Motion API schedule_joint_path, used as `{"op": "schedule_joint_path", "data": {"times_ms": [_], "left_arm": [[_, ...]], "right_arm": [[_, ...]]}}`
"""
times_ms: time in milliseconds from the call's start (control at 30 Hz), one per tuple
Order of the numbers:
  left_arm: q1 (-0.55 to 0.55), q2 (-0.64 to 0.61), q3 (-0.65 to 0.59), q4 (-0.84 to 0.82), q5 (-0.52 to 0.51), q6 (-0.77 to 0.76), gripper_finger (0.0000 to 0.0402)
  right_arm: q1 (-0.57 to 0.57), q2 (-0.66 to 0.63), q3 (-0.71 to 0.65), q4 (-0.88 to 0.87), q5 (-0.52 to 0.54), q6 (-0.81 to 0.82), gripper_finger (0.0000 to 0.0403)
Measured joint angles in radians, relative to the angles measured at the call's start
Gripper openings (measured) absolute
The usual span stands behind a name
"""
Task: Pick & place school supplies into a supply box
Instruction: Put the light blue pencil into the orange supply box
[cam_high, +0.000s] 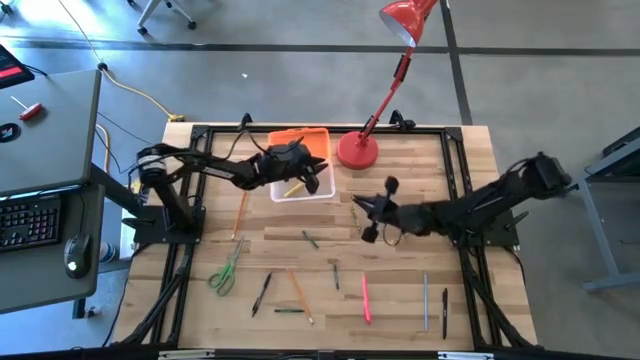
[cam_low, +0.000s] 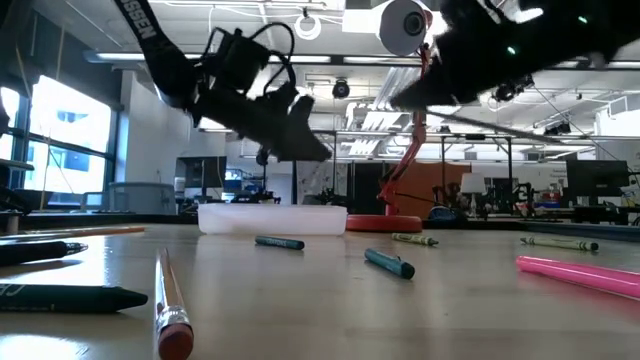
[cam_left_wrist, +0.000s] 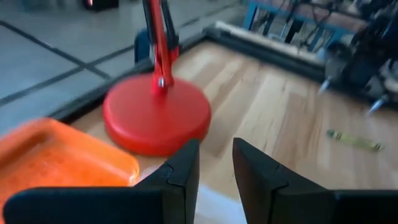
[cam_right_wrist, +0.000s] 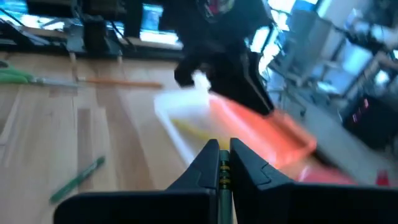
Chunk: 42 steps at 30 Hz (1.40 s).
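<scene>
The supply box (cam_high: 303, 187), a clear tray with its orange lid (cam_high: 297, 139) open behind it, stands at the table's far middle; a yellow pencil (cam_high: 293, 188) lies inside. My left gripper (cam_left_wrist: 216, 163) hovers open over the box with nothing between its fingers. My right gripper (cam_right_wrist: 219, 163) is raised above the table's middle, right of the box, shut on a thin yellow-green stick (cam_right_wrist: 219, 177). Green-handled scissors (cam_high: 225, 272), a pink marker (cam_high: 366, 298) and several pens and pencils lie flat on the near half of the table. My right gripper pinches the thin yellow-green stick (cam_right_wrist: 219, 174) between its two fingers; only a narrow strip of it shows in the gap. The fingers point nearly level toward the box. The gripper is well above the table, so the stick is lifted clear.
A red desk lamp stands on its round base (cam_high: 358, 151) just right of the box's lid, its stem leaning over the far edge. A green crayon (cam_left_wrist: 354, 140) lies between the lamp and my right arm. A black frame (cam_high: 455, 160) borders the table.
</scene>
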Motion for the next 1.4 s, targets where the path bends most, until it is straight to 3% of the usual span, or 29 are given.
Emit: {"op": "schedule_joint_path", "data": {"times_ms": [200,333,500,733,800,1000,1167,1400], "left_arm": [[0.000,-0.214,0.000,-0.016,-0.033,0.046,0.0126],[0.000,-0.400,0.000,-0.070,-0.066,0.133,0.0126],[0.000,-0.579,0.001,-0.239,-0.087,0.145,0.0127],[0.000,-0.671,0.000,-0.457,-0.090,0.116,0.0127],[0.000,-0.671,0.000,-0.485,-0.090,0.087,0.0127],[0.000,-0.670,0.000,-0.505,-0.090,0.070,0.0127],[0.000,-0.680,0.000,-0.502,-0.080,0.010,0.0127],[0.000,-0.681,0.000,-0.498,-0.078,0.010,0.0127]], "right_arm": [[-0.202,0.042,0.148,-0.146,-0.303,-0.075,0.0000],[-0.319,0.200,0.226,-0.130,-0.437,-0.137,0.0000],[-0.401,0.457,0.399,-0.040,-0.683,-0.235,0.0000],[-0.430,0.736,0.788,-0.206,-0.789,-0.401,0.0000],[-0.433,0.802,0.896,-0.275,-0.839,-0.407,0.0000],[-0.434,0.977,1.162,-0.367,-0.850,-0.475,0.0000],[-0.453,1.060,1.265,-0.430,-0.847,-0.490,0.0001],[-0.504,1.067,1.226,-0.407,-0.876,-0.473,0.0026]]}}
